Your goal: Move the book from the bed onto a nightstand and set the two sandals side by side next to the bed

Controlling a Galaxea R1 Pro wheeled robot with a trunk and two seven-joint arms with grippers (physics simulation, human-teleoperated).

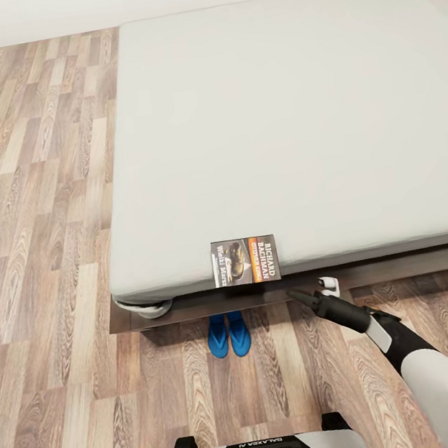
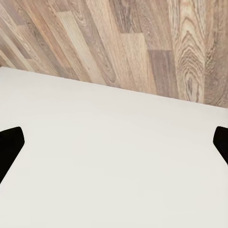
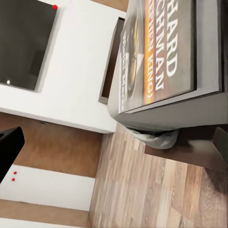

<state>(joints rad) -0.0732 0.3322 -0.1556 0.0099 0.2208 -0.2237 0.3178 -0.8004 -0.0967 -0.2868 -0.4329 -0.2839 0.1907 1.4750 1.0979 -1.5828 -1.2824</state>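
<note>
Book [image 1: 245, 260]: thick volume lying flat at the bed's near edge, long axis along that edge.
Right pincer [image 1: 310, 295]: nearer arm, just below and right of the book, by the dark wood frame; its jaws stand spread, holding nothing.
Left pincer [image 2: 114, 142]: jaws apart, empty.
Bed [image 1: 287, 119]: smooth light-grey mattress.
Sandals [image 1: 227, 334]: glossy blue pair, touching, on the plank floor [image 1: 32, 212] beside the bed.

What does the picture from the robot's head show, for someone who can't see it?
A small book lies at the near edge of a big grey bed, and the right gripper reaches toward it from just below. Two blue sandals sit side by side on the wood floor, partly under the bed frame.
</note>
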